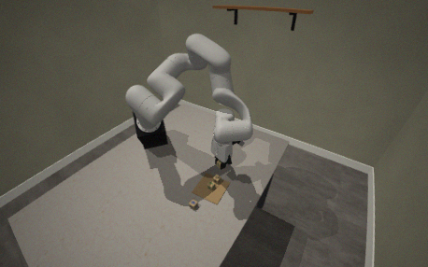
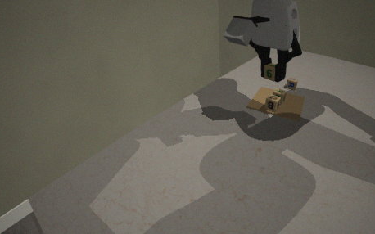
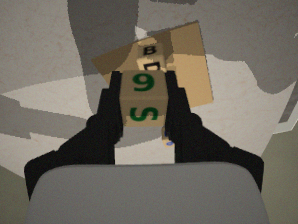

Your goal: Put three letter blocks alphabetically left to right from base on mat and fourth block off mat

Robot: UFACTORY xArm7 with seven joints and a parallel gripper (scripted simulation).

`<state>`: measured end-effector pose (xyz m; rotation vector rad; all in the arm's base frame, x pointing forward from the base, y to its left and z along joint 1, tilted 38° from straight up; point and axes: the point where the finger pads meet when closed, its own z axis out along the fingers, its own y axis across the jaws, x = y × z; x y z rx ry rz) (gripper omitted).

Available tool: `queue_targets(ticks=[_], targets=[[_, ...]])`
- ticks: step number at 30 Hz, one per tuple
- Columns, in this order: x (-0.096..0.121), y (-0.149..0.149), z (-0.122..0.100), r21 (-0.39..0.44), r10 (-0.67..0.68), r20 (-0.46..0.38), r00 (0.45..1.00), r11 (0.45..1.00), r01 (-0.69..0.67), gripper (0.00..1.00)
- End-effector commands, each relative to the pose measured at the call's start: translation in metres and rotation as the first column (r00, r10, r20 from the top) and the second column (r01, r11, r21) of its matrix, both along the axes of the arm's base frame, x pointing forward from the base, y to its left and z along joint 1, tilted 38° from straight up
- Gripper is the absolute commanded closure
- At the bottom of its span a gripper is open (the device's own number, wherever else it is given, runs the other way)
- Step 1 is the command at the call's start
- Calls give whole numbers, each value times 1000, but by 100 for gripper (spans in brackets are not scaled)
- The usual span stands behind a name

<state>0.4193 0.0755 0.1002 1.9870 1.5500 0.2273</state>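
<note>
My gripper (image 1: 222, 161) is shut on a wooden block (image 2: 269, 72) and holds it in the air, above the brown mat (image 1: 214, 189). The held block shows a green S on top and a green 6 on one side in the wrist view (image 3: 143, 99). Two blocks lie on the mat, close together: one with black marks (image 2: 273, 102) and one with green marks (image 2: 280, 95). The one with black marks also shows in the wrist view (image 3: 153, 58), past the held block. A block with blue marks (image 1: 193, 203) lies on the table off the mat, near its corner.
The robot's base (image 1: 150, 133) stands at the back of the light table top. The table's right edge (image 1: 268, 179) runs close to the mat, with dark floor beyond it. A shelf (image 1: 263, 9) hangs on the back wall.
</note>
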Motion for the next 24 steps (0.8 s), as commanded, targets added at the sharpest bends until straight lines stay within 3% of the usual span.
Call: queue_targets(ticks=[1, 9, 24], targets=[[-1, -51, 27, -19, 129, -18, 991, 991, -130, 73], [-16, -109, 48, -101, 203, -45, 978, 973, -207, 73], [-17, -112, 49, -106, 206, -47, 977, 972, -210, 73]])
